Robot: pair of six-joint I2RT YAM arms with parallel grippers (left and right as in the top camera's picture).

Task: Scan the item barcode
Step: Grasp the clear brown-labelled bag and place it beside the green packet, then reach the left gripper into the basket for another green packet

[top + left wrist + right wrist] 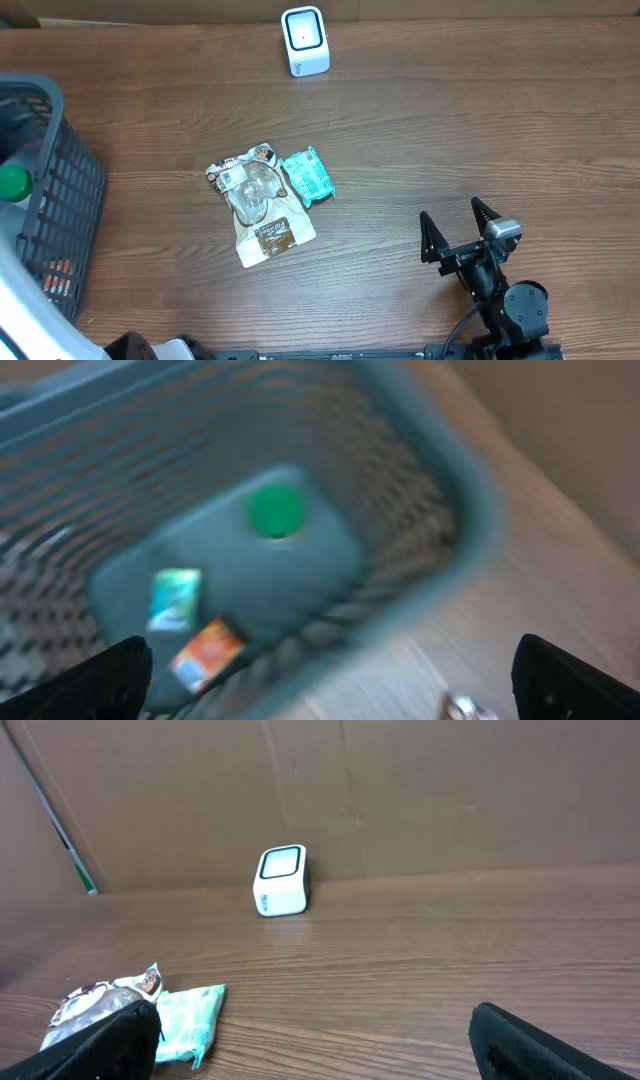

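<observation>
1. Right gripper is hovering open and empty near the snack pouch lying mid-table
2. Left gripper is gaping empty over the basket
3. Pick-up is looming, probably: grasping an item in the basket, facing its barcode to the scanner

The right gripper had two pointed matte-black fingers, a small grey camera block, and a black cable at its six o'clock.

Dark mesh basket at table's left edge, green cap inside, wood-grain table, cardboard wall behind
</observation>
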